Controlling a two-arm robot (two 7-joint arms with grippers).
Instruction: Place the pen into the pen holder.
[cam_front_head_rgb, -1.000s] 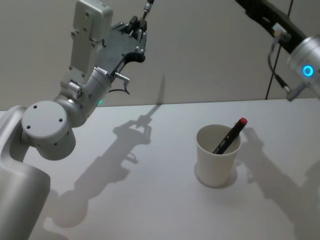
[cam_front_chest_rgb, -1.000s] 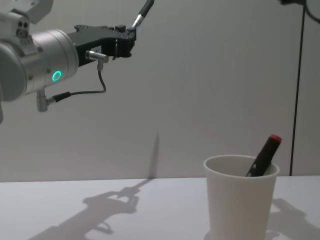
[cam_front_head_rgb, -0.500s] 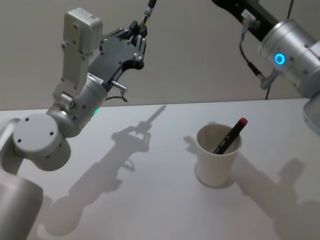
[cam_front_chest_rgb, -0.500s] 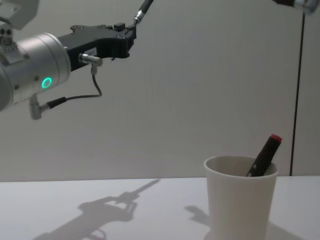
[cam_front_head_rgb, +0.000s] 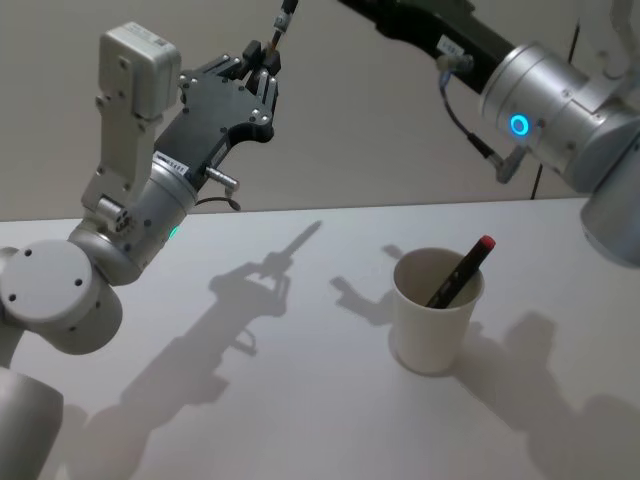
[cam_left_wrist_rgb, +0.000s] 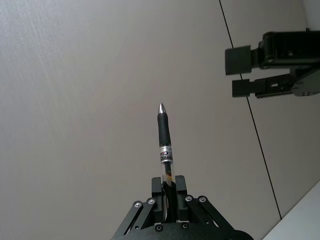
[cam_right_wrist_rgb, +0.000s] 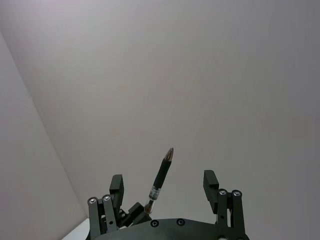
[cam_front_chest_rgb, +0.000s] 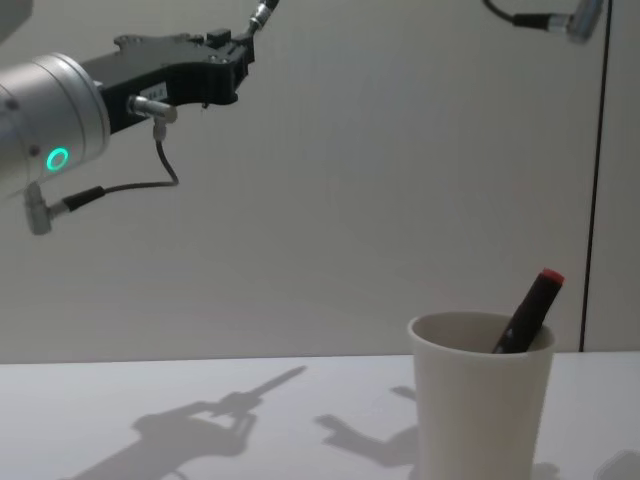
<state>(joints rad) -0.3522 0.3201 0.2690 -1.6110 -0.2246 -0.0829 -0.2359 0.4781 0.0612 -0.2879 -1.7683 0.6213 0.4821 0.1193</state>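
Hand-over step, it seems.
The left gripper (cam_front_head_rgb: 262, 55) clamps the slim black pen (cam_left_wrist_rgb: 164, 135) high; the right gripper (cam_left_wrist_rgb: 242, 74), fingers spread, should grasp it for the white paper cup (cam_front_head_rgb: 432, 320).

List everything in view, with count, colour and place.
pen holder: one, white, upright on the table, on the robot's right side.
red-capped pen: one, black with a red end, leaning inside the pen holder, red end above the rim.
held pen: one, black grip with a silver tip, high above the table on the robot's left, tip pointing up.
table: one, white, under the pen holder.
left gripper: one, black, raised high, shut on the held pen's lower end.
right gripper: one, black, raised high, open, apart from the held pen.
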